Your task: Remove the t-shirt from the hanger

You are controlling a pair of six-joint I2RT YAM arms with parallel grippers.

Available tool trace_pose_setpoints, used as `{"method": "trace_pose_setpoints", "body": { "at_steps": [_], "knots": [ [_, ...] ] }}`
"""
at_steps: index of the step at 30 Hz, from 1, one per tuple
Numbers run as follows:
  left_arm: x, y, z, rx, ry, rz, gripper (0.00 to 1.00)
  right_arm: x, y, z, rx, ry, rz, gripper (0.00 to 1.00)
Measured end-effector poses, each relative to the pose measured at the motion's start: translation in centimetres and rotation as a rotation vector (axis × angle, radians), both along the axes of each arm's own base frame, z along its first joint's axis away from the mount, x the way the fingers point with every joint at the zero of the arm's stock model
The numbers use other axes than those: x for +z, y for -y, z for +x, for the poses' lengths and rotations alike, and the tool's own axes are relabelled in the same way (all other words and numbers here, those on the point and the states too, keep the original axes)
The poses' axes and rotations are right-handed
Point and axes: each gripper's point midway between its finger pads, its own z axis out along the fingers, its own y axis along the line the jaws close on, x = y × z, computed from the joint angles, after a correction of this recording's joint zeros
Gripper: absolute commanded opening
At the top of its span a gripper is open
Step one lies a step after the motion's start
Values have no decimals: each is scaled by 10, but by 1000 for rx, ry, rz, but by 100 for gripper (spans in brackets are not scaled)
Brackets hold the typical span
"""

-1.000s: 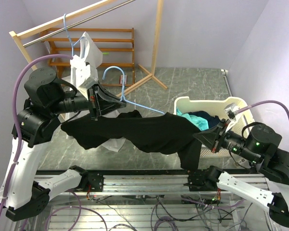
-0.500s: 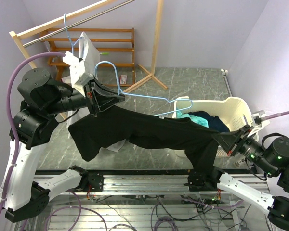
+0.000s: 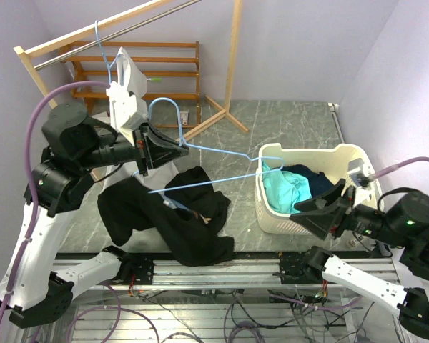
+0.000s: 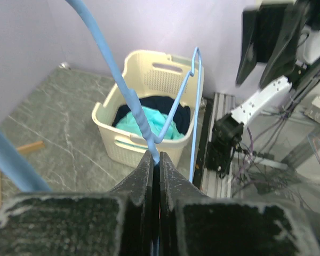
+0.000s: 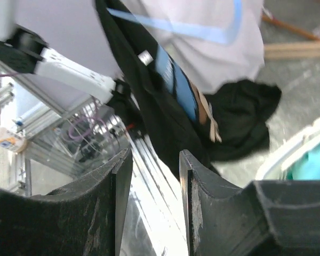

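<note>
Black t-shirt half off the hanger, still hanging from its left end.

The left gripper (image 3: 179, 148) is seen clamped tight on the twisted neck of the light-blue wire hanger (image 3: 222, 152), which is held aloft. The black t-shirt (image 3: 193, 239), stretched between both arms a second ago, now hangs down from the hanger's left end. Beside the cream plastic laundry basket (image 3: 311, 151), the right gripper (image 3: 304, 214), earlier closed on the cloth, is parted and empty.
</note>
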Motion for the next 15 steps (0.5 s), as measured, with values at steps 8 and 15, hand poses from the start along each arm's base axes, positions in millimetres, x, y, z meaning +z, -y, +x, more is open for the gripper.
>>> {"method": "trace_pose_setpoints", "body": {
  "at_steps": [8,15],
  "knots": [
    [-56,10,3,-91,-123,102,7,73,-20,-4,117,183,114,40],
    [-63,11,-4,-137,-136,109,7,57,-68,39,126,153,3,41]
  ]
}}
